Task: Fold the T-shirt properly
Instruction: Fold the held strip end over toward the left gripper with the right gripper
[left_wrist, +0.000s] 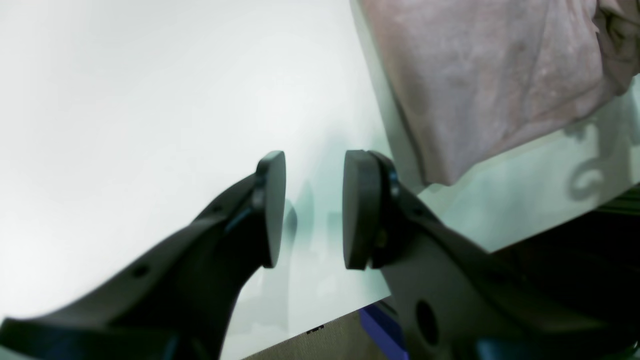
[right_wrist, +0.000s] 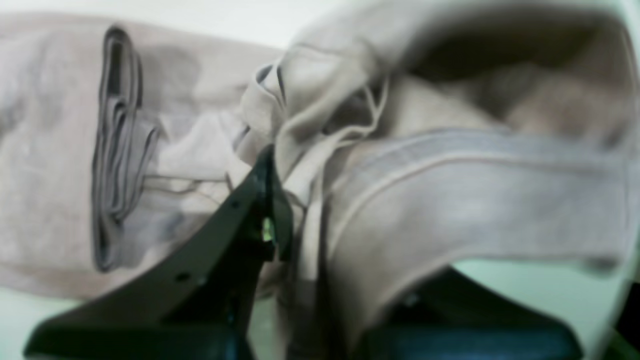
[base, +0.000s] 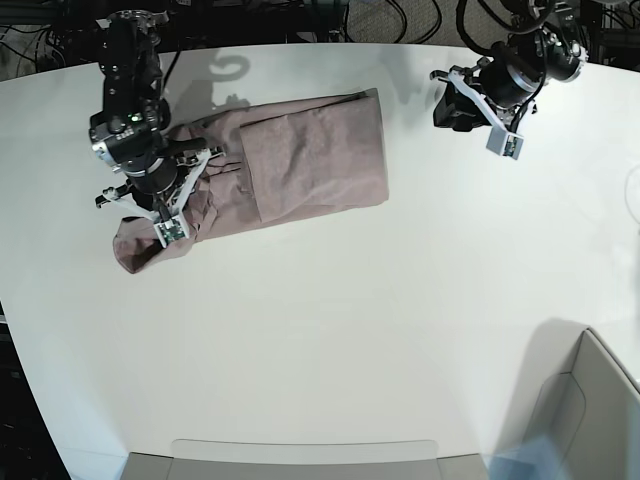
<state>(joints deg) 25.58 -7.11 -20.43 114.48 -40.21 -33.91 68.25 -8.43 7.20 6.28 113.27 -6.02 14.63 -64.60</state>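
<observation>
The dusty-pink T-shirt (base: 310, 160) lies partly folded on the white table (base: 330, 330), left of the middle, with a squarer folded panel on top. My right gripper (base: 155, 195) is at its left end, shut on a bunched fold of the T-shirt (right_wrist: 450, 200). One black finger (right_wrist: 250, 210) shows; cloth drapes over the other. My left gripper (left_wrist: 315, 210) hangs open over bare table, just off a corner of the T-shirt (left_wrist: 490, 85). In the base view the left gripper (base: 450, 108) is right of the shirt, near the far edge.
A grey bin (base: 600, 400) stands at the near right corner and a grey tray rim (base: 300, 455) runs along the near edge. Cables and dark frames lie beyond the far table edge. The table's edge (left_wrist: 525, 240) is close beside the left gripper.
</observation>
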